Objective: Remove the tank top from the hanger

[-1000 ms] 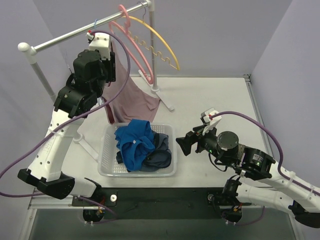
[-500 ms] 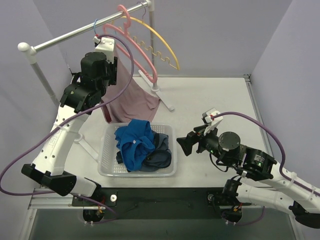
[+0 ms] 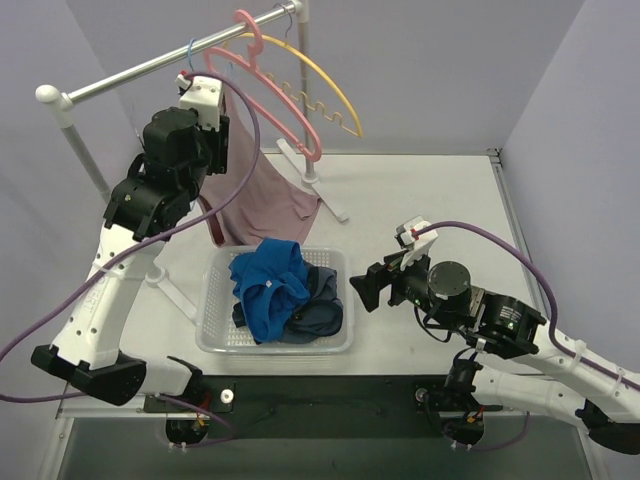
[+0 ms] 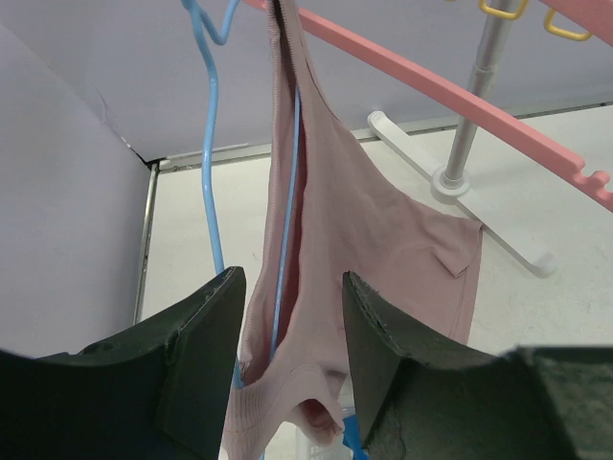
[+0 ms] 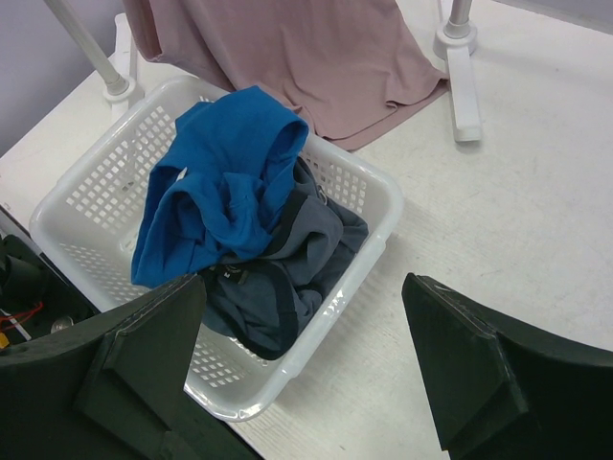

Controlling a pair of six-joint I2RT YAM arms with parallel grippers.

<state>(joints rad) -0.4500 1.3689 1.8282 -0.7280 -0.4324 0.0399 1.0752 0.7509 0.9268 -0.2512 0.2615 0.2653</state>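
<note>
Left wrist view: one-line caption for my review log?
Open left hand framing the pink tank top that hangs on a blue hanger.

The tank top (image 4: 374, 240) is dusty pink and hangs limp between the open left fingers, still on its hanger (image 4: 212, 144); its narrow straps are gathered at the top, its body falls in long folds, and the hem flares to the right; the hanger is thin blue wire, upright, one leg running down inside the cloth.

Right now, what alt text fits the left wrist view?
A pink tank top hangs from a blue hanger, framed by the open left gripper. A pink hanger and the rack pole show behind, at right.
</note>
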